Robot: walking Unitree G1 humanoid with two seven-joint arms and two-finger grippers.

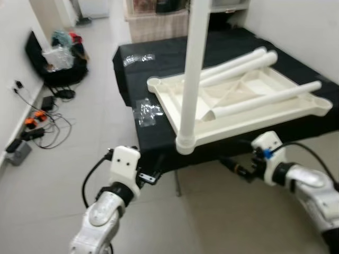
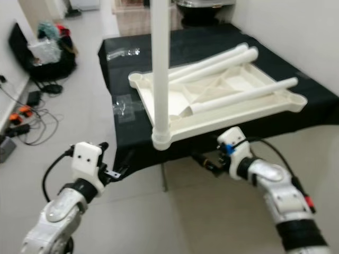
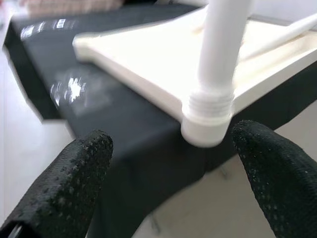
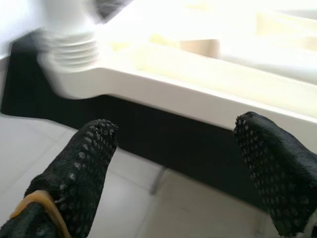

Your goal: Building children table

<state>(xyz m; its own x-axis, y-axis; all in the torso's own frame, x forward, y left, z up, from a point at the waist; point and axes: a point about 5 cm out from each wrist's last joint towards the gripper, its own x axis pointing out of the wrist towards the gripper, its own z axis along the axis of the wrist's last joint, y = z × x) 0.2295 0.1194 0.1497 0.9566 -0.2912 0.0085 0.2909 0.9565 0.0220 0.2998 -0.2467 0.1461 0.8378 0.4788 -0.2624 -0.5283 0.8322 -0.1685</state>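
On the black cloth (image 1: 159,58), upturned tabletop (image 1: 265,114) bears one upright leg (image 1: 193,69)

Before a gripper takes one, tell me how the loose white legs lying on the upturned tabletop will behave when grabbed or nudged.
The loose legs are smooth round tubes, so they will probably roll if nudged, though the upturned tabletop has a raised rim that may stop them. They look like hollow plastic: likely stiff and light. The glossy surface may slip between the fingers.

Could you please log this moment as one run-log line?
tabletop upside down on black surface | one leg upright | left gripper open | right gripper open
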